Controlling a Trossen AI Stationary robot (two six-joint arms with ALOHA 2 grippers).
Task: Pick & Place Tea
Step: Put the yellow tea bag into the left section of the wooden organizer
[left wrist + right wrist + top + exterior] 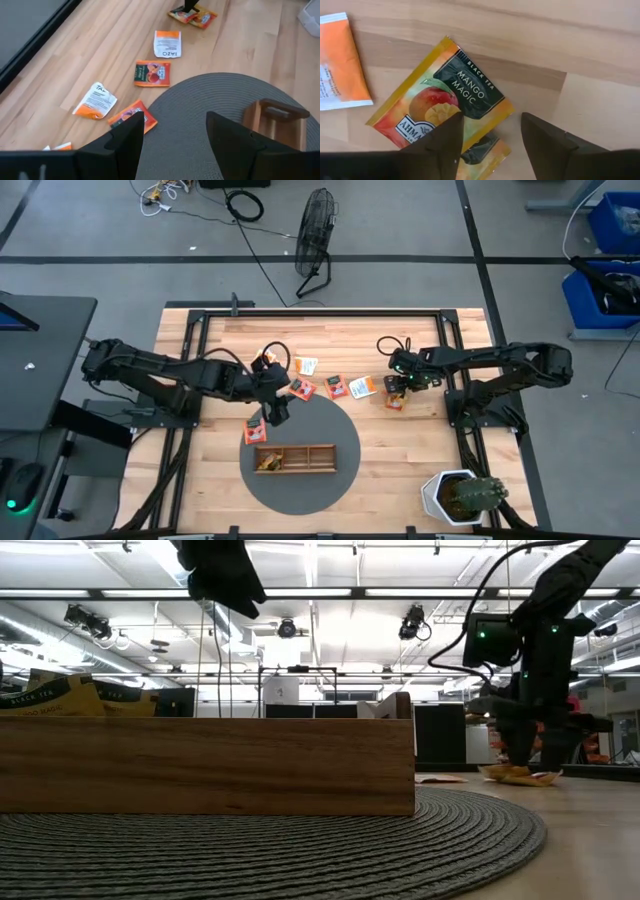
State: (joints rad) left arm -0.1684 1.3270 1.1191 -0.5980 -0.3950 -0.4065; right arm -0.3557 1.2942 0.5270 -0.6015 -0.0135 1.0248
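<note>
We see tea sachets [336, 387] scattered just beyond the round grey mat [340, 425], whose wooden tray [296, 459] holds some sachets.

Several flat tea sachets [336, 387] lay scattered on the wooden table, just off the round grey mat's far edge. An orange-and-white one [167, 44] lay label up beside a darker orange one [152, 73]. A yellow-edged Mango Magic sachet [442, 107] overlapped another beneath it. Two or three more, perhaps, stood in the tray's end compartment [266, 460].
</note>
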